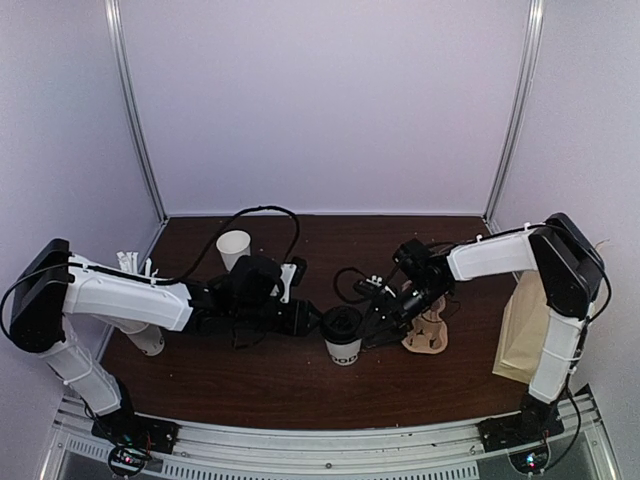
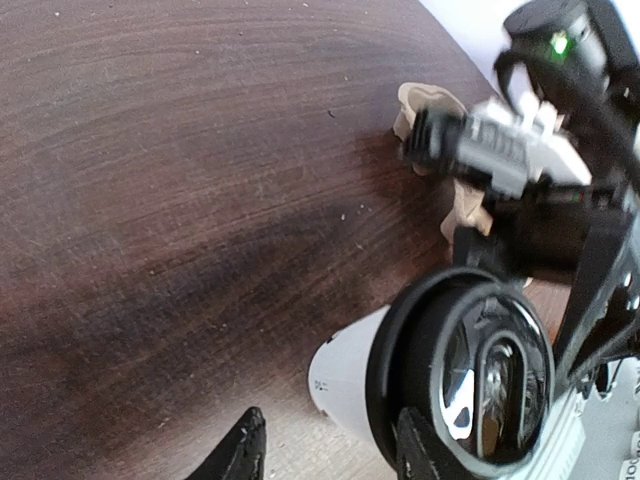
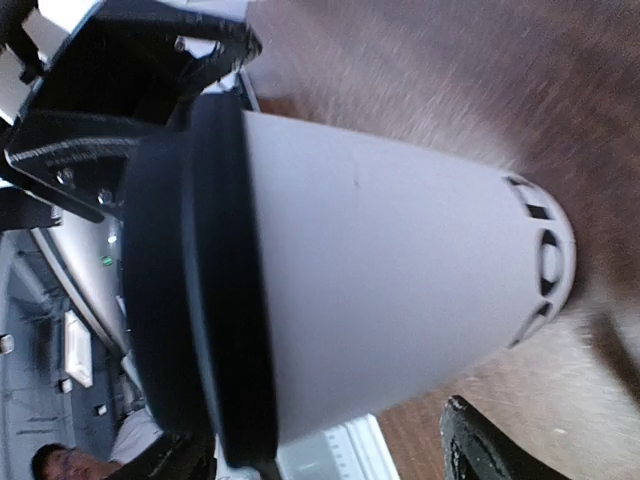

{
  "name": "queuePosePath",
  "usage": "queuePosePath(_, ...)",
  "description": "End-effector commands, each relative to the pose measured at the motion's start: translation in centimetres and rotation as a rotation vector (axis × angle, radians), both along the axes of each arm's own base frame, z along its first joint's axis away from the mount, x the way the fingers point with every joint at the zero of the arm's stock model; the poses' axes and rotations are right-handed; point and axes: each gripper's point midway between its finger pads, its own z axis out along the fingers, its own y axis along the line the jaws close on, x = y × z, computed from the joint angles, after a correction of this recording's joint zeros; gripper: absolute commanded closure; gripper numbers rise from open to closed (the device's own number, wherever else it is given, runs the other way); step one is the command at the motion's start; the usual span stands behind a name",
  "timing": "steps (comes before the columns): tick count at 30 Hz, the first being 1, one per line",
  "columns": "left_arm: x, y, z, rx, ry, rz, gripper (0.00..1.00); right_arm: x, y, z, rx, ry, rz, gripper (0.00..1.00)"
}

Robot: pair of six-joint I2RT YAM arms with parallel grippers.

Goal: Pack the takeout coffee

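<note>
Takeout coffee, a small white paper cup with dark print low on its side and a round black plastic lid, stands upright on the dark brown wooden table, near the middle, between the two arms. It is not in any carrier slot.

Left gripper: reaches in from the left, low over the table, tips just beside the cup. Black fingers are spread apart, nothing clamped. In the left wrist view the cup's wall and lid sit just past the fingertips, and one tip overlaps the lid rim. Contact: cannot tell.

Right gripper: comes in from the right, also close against the cup. Jaws stand wide apart. The cup fills the right wrist view, lid to the left and printed base to the right, with both fingertips at the lower edge. Contact: cannot tell.

Brown moulded-pulp cup carrier: on the table just right of the cup, partly under the right arm.

Brown paper bag: upright at the right table edge.

Open white paper cup without lid: back left, well apart from the coffee.

White cup holding wrapped straws: far left, partly behind the left arm.
</note>
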Motion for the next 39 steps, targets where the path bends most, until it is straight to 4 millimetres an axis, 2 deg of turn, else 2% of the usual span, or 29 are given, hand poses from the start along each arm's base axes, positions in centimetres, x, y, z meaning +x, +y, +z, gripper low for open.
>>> queuePosePath(1, -0.4, 0.0, 2.2, 0.043, -0.094, -0.067, 0.54, 4.9, -1.2, 0.8, -0.113, -0.282, -0.087, 0.21)
queuePosePath(6, 0.2, -0.9, 6.5, 0.003, -0.172, -0.091, 0.48, 5.3, -1.1, 6.0, -0.011, -0.395, -0.08, 0.18)
queuePosePath(10, 0.0, -0.6, 7.6, 0.006, -0.191, -0.102, 0.41, 5.1, -1.7, 7.6, -0.013, -0.483, -0.061, 0.16)
queuePosePath(16, -0.1, 0.6, 7.9, 0.033, -0.224, -0.091, 0.38, 4.9, -2.5, 8.2, -0.042, -0.589, -0.014, 0.15)
queuePosePath(23, -0.1, 3.3, 8.0, 0.075, -0.263, -0.032, 0.35, 5.2, -3.6, 8.2, -0.241, -0.93, 0.146, 0.0)
queuePosePath(26, 0.1, 4.5, 8.0, 0.106, -0.278, 0.005, 0.34, 4.7, -2.8, 8.0, -0.281, -1.001, 0.212, 0.0)
queuePosePath(31, 0.3, 5.9, 8.2, 0.129, -0.297, 0.048, 0.33, 3.4, -1.1, 6.5, -0.327, -1.06, 0.338, 0.0)
queuePosePath(39, -0.1, 6.6, 7.6, 0.131, -0.277, 0.067, 0.33, 4.1, 1.1, 5.2, -0.345, -1.036, 0.368, 0.0)
